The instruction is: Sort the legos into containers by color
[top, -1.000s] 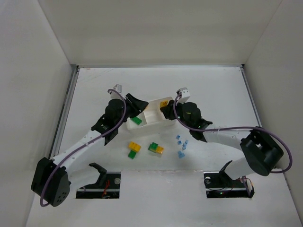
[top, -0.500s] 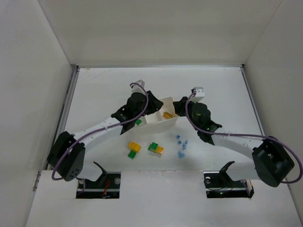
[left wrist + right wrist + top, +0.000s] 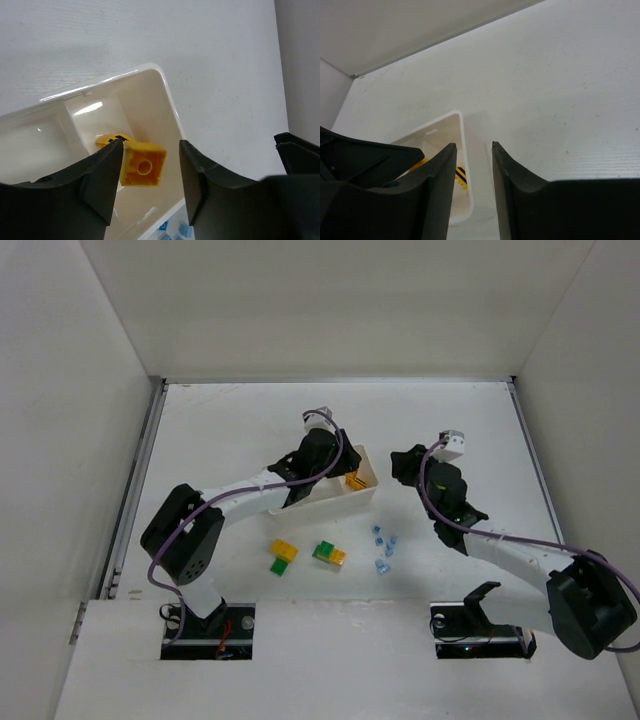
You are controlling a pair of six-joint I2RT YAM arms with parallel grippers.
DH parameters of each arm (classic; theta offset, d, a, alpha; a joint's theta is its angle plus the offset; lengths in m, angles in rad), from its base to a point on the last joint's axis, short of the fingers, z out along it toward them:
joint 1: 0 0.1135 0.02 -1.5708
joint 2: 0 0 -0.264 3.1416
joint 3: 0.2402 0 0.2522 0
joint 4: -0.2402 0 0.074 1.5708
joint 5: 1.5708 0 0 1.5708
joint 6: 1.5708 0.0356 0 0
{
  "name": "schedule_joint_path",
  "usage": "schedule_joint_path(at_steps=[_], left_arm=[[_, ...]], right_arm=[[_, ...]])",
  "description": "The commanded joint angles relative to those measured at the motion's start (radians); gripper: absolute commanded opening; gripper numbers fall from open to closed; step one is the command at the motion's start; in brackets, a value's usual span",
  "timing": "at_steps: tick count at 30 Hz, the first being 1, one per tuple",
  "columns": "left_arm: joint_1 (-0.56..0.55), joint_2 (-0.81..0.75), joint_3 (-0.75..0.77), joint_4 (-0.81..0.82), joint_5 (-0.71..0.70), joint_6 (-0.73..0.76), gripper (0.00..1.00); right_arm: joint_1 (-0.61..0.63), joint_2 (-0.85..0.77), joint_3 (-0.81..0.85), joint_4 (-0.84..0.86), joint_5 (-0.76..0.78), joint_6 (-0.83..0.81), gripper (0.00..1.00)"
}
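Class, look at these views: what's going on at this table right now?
Lego is being sorted by colour into a white tray. The left gripper hangs open over the tray's end compartment, with a yellow brick between its jaws, not clamped. The right gripper, empty and slightly open, sits just off that end of the tray. On the table lie green-and-yellow bricks and blue bricks, unsorted.

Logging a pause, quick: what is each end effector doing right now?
Left end effector: open; a yellow brick sits unclamped in its gap, above the tray.
Right end effector: slightly open, empty.
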Motion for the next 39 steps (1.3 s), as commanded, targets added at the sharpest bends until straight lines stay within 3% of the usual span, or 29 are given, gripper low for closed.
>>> schedule_joint_path(at_steps=[1,3,6,11,13,15,20,27,32,39], left_arm=[[-0.003,-0.042,0.055,0.019,-0.018,0.024,0.50],[-0.003,-0.077,0.043,0.019,-0.023,0.027,0.53],[0.009,-0.160,-0.004,0.019,-0.035,0.030,0.56],[0.052,-0.355,-0.145,-0.004,-0.048,0.013,0.52],[0.073,-0.432,-0.196,-0.042,-0.038,0.001,0.51],[0.092,-0.499,-0.236,-0.092,-0.025,-0.004,0.50],[0.133,-0.630,-0.308,-0.185,0.003,-0.010,0.50],[0.176,-0.699,-0.327,-0.225,0.067,-0.012,0.50],[0.184,-0.726,-0.341,-0.229,0.092,-0.012,0.51],[0.205,-0.756,-0.371,-0.229,0.095,-0.013,0.51]], right_arm=[[0.003,-0.028,-0.001,0.039,0.015,0.002,0.46],[0.014,-0.025,0.008,0.045,-0.005,-0.030,0.53],[0.055,-0.013,0.022,0.054,-0.027,-0.061,0.54],[0.127,-0.016,0.058,0.030,-0.152,-0.119,0.36],[0.173,-0.023,0.075,-0.017,-0.233,-0.135,0.33],[0.228,-0.030,0.078,-0.068,-0.281,-0.139,0.37],[0.412,-0.022,0.071,-0.243,-0.289,-0.179,0.70],[0.520,0.056,0.123,-0.387,-0.277,-0.195,0.88],[0.520,0.151,0.183,-0.462,-0.300,-0.210,0.89],[0.568,0.272,0.259,-0.490,-0.316,-0.251,0.77]])
